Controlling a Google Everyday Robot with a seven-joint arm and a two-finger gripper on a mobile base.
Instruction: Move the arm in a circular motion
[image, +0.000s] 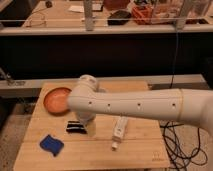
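Observation:
The arm (140, 106) is a thick cream-white tube with small dark dots. It reaches from the right edge across the wooden table (140, 156) to a rounded elbow (86, 92) near the table's back left. A short segment (86, 119) drops from the elbow towards the table. The gripper's fingers show below that segment, beside the black object.
On the table lie an orange bowl (55, 100) at the back left, a black object (75, 128) partly under the arm, a blue cloth (51, 144) at the front left and a white tube (119, 131). Cables (181, 144) lie on the floor at right. A cluttered bench (100, 27) stands behind.

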